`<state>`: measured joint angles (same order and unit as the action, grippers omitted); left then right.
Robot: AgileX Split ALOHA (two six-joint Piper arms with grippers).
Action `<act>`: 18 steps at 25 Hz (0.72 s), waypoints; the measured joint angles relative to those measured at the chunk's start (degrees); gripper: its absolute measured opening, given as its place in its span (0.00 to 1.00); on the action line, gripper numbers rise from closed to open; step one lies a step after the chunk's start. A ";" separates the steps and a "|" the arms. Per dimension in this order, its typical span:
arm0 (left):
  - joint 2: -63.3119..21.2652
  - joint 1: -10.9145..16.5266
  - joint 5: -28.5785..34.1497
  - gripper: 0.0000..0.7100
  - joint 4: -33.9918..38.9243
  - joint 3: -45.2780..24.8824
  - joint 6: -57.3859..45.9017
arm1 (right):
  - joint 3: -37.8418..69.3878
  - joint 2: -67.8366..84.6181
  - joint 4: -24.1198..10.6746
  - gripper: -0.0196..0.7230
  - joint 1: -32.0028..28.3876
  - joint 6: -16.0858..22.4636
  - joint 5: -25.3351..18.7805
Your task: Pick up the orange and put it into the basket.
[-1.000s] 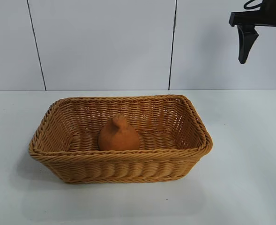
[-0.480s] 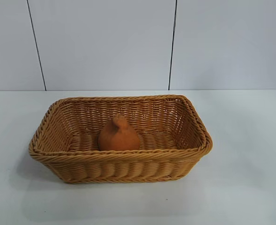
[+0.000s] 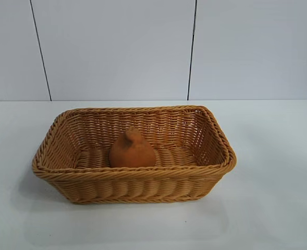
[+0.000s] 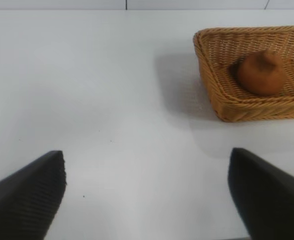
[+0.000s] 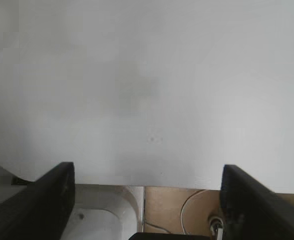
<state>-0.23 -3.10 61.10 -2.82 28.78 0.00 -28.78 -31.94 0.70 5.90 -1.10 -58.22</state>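
left wrist view: orange (image 4: 260, 73) inside basket (image 4: 221, 95), well apart from left gripper (image 4: 147, 192), fingers (image 4: 27, 195) spread, empty; right gripper (image 5: 147, 200) likewise spread.

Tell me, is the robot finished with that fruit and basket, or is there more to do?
It looks finished. The orange already sits inside the wicker basket, resting on its floor near the front wall. Nothing is in hand: the left claw is open and empty over bare table, away from the basket, and the right claw is open and empty too. Nothing appears left to do.
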 joint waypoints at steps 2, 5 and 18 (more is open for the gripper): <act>0.00 0.00 0.00 0.89 0.00 0.00 0.00 | 0.05 4.90 0.37 0.76 0.00 -0.04 0.00; 0.00 0.00 0.00 0.89 0.00 0.00 0.00 | 0.05 11.95 0.74 0.76 0.00 -0.04 0.00; 0.00 0.00 0.00 0.89 0.00 0.00 0.00 | 0.11 31.41 0.80 0.76 0.00 -0.04 0.00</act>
<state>-0.23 -3.10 61.10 -2.82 28.78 0.00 -28.67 -0.54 1.50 5.90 -1.15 -58.22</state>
